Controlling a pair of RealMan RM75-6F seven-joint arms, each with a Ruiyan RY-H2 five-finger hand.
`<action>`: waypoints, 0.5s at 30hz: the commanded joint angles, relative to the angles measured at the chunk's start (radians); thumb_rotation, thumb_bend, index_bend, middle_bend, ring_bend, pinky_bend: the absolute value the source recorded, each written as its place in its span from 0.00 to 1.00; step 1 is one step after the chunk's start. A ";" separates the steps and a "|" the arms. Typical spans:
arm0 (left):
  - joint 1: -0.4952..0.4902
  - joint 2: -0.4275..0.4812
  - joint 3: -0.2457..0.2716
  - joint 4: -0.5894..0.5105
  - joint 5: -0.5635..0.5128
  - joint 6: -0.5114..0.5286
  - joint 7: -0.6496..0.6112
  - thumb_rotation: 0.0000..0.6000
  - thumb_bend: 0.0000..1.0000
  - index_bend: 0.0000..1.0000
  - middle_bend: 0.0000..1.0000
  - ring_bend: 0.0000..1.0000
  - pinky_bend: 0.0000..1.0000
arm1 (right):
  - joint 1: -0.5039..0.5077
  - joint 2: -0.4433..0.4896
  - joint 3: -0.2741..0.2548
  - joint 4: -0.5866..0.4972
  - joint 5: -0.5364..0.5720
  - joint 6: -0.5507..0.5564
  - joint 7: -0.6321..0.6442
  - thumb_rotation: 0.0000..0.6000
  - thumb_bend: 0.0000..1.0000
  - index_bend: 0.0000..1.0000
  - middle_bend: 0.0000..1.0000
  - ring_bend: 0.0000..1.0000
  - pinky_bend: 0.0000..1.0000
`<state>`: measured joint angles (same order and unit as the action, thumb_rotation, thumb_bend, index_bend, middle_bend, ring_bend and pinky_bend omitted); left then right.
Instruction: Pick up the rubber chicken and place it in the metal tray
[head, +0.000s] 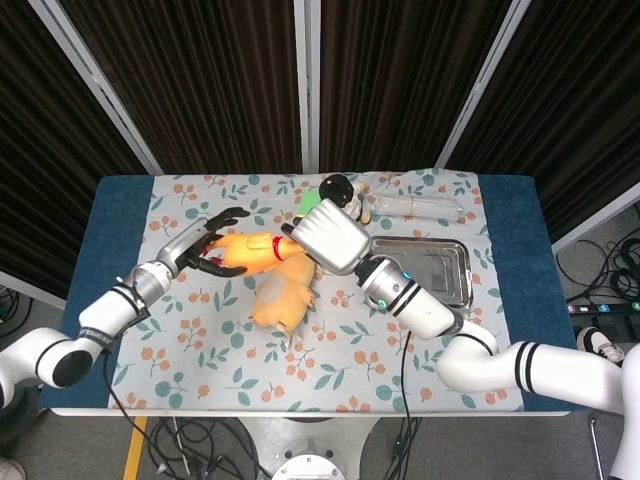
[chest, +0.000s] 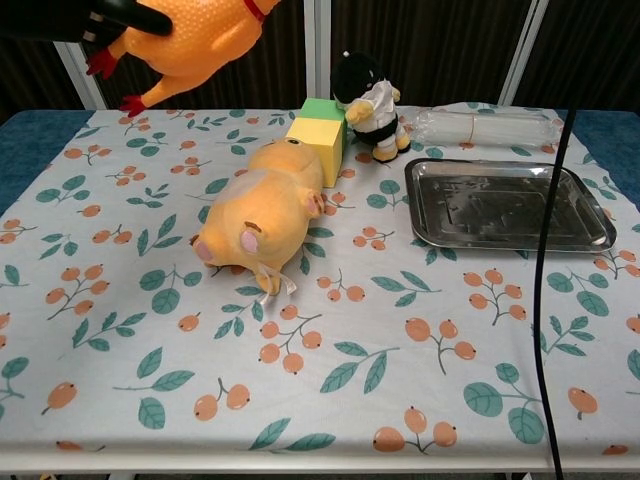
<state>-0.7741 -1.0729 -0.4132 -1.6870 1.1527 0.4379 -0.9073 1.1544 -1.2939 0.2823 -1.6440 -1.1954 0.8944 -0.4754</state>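
Observation:
The orange rubber chicken (head: 248, 252) hangs in the air over the left half of the table, its red feet towards the left; the chest view shows the chicken (chest: 190, 40) at the top left. My right hand (head: 325, 236) grips its head end by the red collar. My left hand (head: 213, 236) is at the chicken's feet with its fingers spread apart, holding nothing; its dark fingers (chest: 120, 12) show beside the body. The metal tray (head: 455, 288) lies empty on the right, to the right of my right hand, and the tray (chest: 430, 225) is bare inside.
A big orange plush animal (chest: 265, 210) lies under the chicken at mid-table. Behind it stand a green and yellow block (chest: 320, 135) and a black and white doll (chest: 365, 105). A clear plastic bag (chest: 490, 125) lies behind the tray. A black cable (chest: 545, 300) hangs on the right.

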 joint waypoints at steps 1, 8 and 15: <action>0.004 -0.002 -0.010 0.000 0.032 -0.018 -0.021 1.00 0.20 0.17 0.05 0.08 0.23 | 0.002 -0.003 0.001 0.001 0.002 -0.003 0.002 1.00 0.37 0.94 0.81 0.76 1.00; -0.021 -0.008 -0.012 0.026 0.066 -0.086 -0.048 1.00 0.19 0.22 0.17 0.09 0.24 | 0.000 -0.008 -0.001 -0.006 -0.017 0.002 0.015 1.00 0.37 0.95 0.81 0.76 1.00; -0.041 -0.023 0.005 0.057 0.017 -0.100 -0.011 1.00 0.30 0.55 0.49 0.35 0.53 | -0.009 -0.009 -0.002 -0.014 -0.037 0.018 0.030 1.00 0.37 0.95 0.81 0.76 1.00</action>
<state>-0.8088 -1.0927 -0.4135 -1.6365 1.1804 0.3415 -0.9287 1.1467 -1.3030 0.2802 -1.6552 -1.2300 0.9099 -0.4471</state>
